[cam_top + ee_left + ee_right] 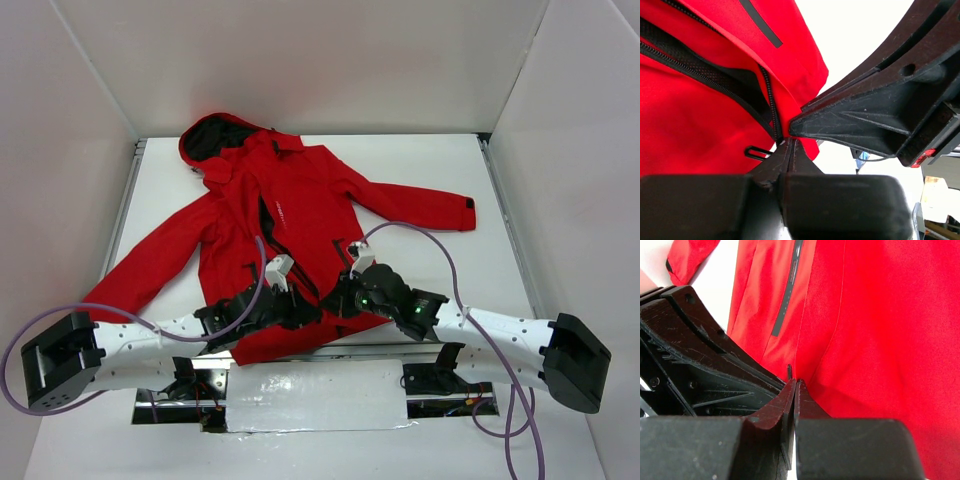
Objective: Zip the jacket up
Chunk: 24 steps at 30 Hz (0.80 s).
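The red jacket (300, 200) lies flat on the white table, hood at the far left, sleeves spread. Its front is open from the collar down, showing dark lining and the black front zipper (771, 105). Both grippers meet at the bottom hem where the zipper ends. My left gripper (305, 308) (790, 142) is shut on the zipper's bottom end, beside a black pull loop (756, 151). My right gripper (336, 300) (794, 381) is shut on the neighbouring hem edge of the jacket (880, 340), a small black tip (789, 371) poking out above its jaws. The two grippers almost touch.
White walls enclose the table on three sides. A silver taped patch (310, 395) lies at the near edge between the arm bases. Purple cables (440, 250) loop over both arms. The right sleeve's cuff (468, 212) reaches toward the right wall. A slanted pocket zipper (787, 295) lies near the right gripper.
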Each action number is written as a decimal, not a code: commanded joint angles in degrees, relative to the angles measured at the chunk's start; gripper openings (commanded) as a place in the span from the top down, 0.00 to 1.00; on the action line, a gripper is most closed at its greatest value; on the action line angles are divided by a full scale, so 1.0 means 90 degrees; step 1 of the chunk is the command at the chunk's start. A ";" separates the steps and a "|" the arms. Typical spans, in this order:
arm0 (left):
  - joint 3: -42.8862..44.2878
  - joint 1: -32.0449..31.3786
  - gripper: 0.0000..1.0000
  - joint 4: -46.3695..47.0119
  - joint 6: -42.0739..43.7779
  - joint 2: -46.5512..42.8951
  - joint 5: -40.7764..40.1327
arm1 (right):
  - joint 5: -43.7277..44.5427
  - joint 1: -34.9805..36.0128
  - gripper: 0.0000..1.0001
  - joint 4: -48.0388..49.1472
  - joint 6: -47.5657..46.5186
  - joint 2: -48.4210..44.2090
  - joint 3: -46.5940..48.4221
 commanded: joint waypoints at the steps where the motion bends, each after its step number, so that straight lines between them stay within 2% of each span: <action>1: -0.0040 -0.0037 0.89 0.0552 0.0128 0.0072 0.0052 | -0.0145 -0.0017 1.00 0.0578 -0.0135 -0.0084 -0.0054; 4: 0.0019 -0.0037 0.74 0.0425 0.0177 0.0063 -0.0046 | -0.0174 -0.0017 1.00 0.0578 -0.0144 -0.0123 -0.0093; 7: 0.0048 -0.0037 0.71 0.0289 0.0274 0.0014 -0.0095 | -0.0185 -0.0017 1.00 0.0568 -0.0174 -0.0191 -0.0103; 9: 0.0029 -0.0037 0.62 0.0143 0.0313 -0.0171 -0.0183 | -0.0175 -0.0017 1.00 0.0578 -0.0222 -0.0259 -0.0171; 14: -0.0244 -0.0037 0.52 -0.0422 0.0245 -0.1038 -0.0729 | -0.0389 -0.0017 1.00 0.1572 -0.0398 -0.0873 -0.0892; 15: -0.0264 -0.0037 0.45 -0.0550 0.0235 -0.1186 -0.0943 | -0.0438 -0.0017 1.00 0.1970 -0.0592 -0.0962 -0.1155; 17: -0.0313 -0.0037 0.37 -0.0862 0.0274 -0.1634 -0.1139 | -0.0787 -0.0007 1.00 0.2624 -0.0943 -0.1167 -0.1400; 18: -0.0342 -0.0047 0.23 -0.0922 0.0303 -0.1743 -0.1324 | -0.0993 -0.0017 1.00 0.2948 -0.1052 -0.1265 -0.1721; 19: -0.0352 -0.0047 0.20 -0.1010 0.0304 -0.1860 -0.1422 | -0.1246 -0.0017 1.00 0.3338 -0.1169 -0.1391 -0.1927; 20: -0.0372 -0.0047 0.16 -0.1194 0.0284 -0.2045 -0.1530 | -0.1346 0.0012 1.00 0.4202 -0.1305 -0.1644 -0.2171; 22: -0.0391 -0.0037 0.12 -0.1400 0.0158 -0.2144 -0.1979 | -0.0958 0.0022 1.00 0.4377 -0.1433 -0.1754 -0.2456; 23: -0.0391 -0.0027 0.09 -0.1546 0.0022 -0.2096 -0.2115 | -0.1149 0.0022 1.00 0.4125 -0.1820 -0.1754 -0.2244; 24: -0.0362 -0.0027 0.10 -0.1519 0.0040 -0.2038 -0.2146 | -0.1374 0.0032 1.00 0.3910 -0.1989 -0.1802 -0.2077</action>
